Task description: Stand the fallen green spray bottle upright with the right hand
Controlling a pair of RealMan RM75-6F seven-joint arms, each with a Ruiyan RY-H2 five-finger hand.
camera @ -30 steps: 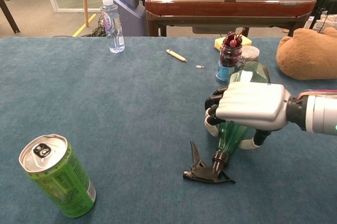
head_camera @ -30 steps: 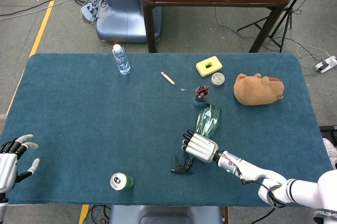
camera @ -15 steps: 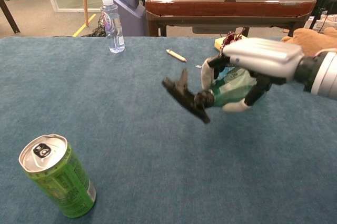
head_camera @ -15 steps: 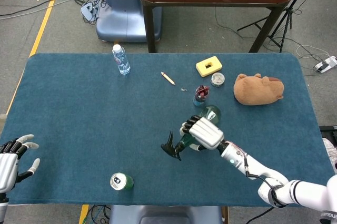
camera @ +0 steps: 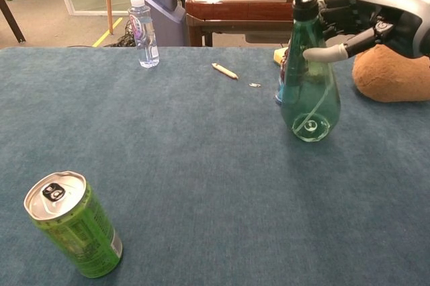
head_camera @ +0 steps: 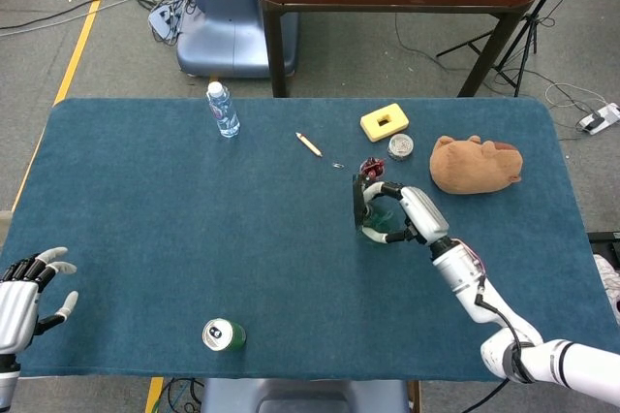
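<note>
The green spray bottle (camera: 309, 98) is held nearly upright just above the blue table, with its black spray head on top. My right hand (camera: 366, 21) grips it high around the neck from the right side. From above, the right hand (head_camera: 412, 211) wraps the bottle (head_camera: 385, 230) near the table's middle right, just in front of a cup of cherries (head_camera: 369, 171). My left hand (head_camera: 24, 287) hovers open at the table's front left corner, holding nothing.
A plush bear (camera: 393, 71) lies right of the bottle. Behind it are a yellow block (head_camera: 385, 122) and a small round jar (head_camera: 400, 146). A pencil (camera: 224, 71) and a water bottle (camera: 144, 31) sit further back left. A green can (camera: 74, 232) stands front left.
My right hand lifted the bottle off the cloth, swung it from lying with its spray head toward me to nearly upright, and carried it back toward the cherry cup. The left hand stayed still.
</note>
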